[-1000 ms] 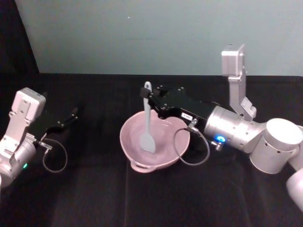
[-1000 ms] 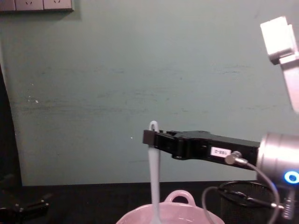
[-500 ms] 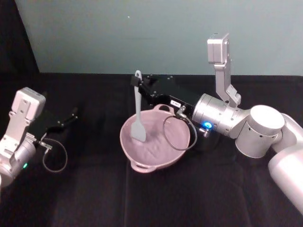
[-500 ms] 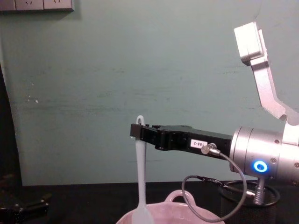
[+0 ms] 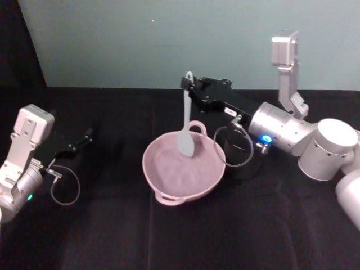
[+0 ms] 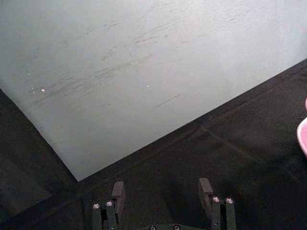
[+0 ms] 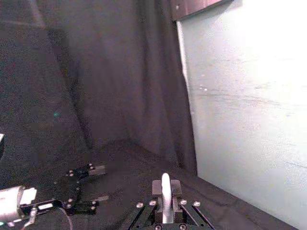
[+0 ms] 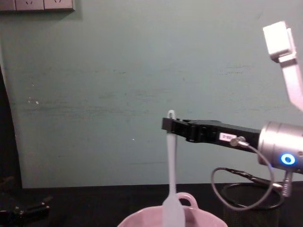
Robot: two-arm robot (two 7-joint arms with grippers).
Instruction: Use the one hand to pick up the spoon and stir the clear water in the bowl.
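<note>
One spoon (image 5: 186, 121) is gripped by the right gripper (image 5: 188, 84) over one bowl (image 5: 151, 169), beside one cup (image 5: 244, 164); the left gripper (image 5: 84, 138) is parked open.

Bare black cloth worktop (image 5: 112, 225) lies open in front of the pale pink round bowl (image 5: 169, 171) and left of it, as far as the left gripper (image 5: 87, 135), well apart. A black wire-mesh cup (image 5: 247, 166) stands just beside the bowl's right side. The right gripper (image 5: 185, 84) spans above the bowl's far rim, with a long white plastic spoon (image 5: 187, 115) hanging upright from its fingers.
</note>
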